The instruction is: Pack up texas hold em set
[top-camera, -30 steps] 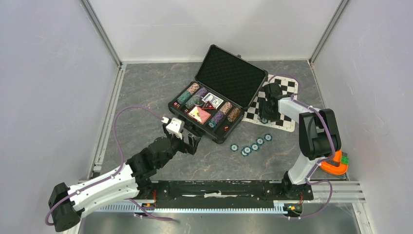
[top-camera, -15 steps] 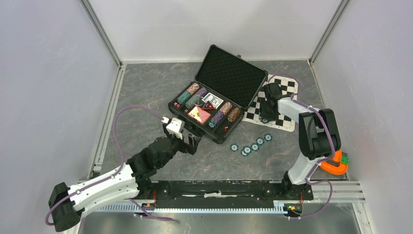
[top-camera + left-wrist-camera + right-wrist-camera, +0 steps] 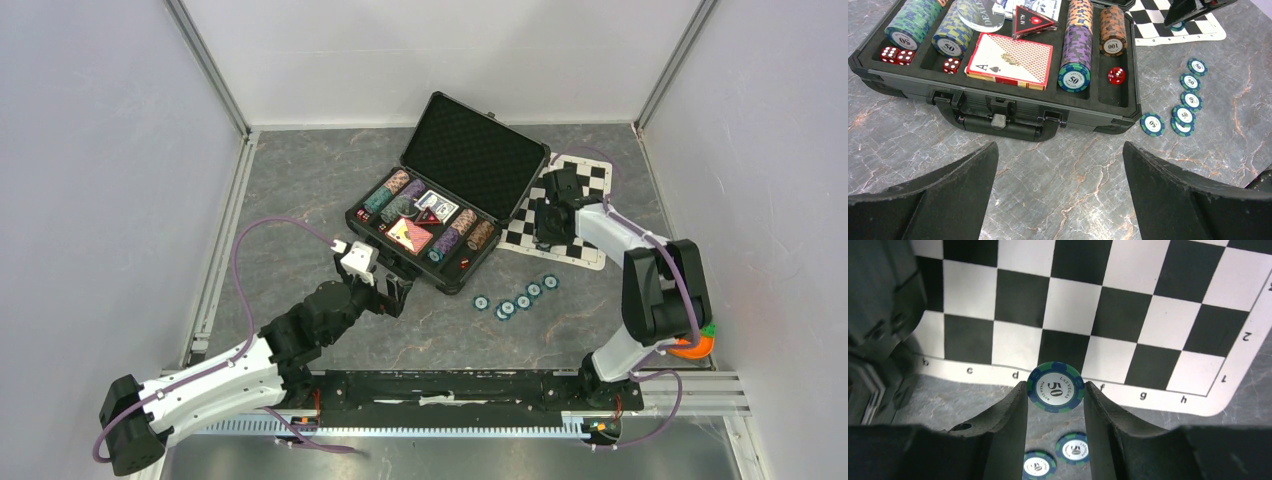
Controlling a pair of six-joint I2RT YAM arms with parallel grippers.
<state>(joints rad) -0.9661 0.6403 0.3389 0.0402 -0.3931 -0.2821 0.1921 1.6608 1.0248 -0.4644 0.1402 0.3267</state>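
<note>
Marble table (image 3: 300, 190), chequered mat (image 3: 1073, 305) beside case (image 3: 470, 160), right pincer (image 3: 1054, 389) clamping teal chip (image 3: 1055, 385), left pincer (image 3: 1059, 146) apart

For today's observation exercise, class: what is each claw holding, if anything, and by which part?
The right claw pinches a chip by opposite edges of its rim, its face towards the wrist camera. The left claw is open and holds nothing.

My right gripper (image 3: 1054, 390) is black. The chip (image 3: 1055, 386) has blue and green edge stripes round a white centre. The mat (image 3: 1098, 300) is black-and-white chequered, the table (image 3: 1058, 190) grey and marbled, the dice (image 3: 1116, 75) red with white pips, the case (image 3: 998, 95) black.
</note>
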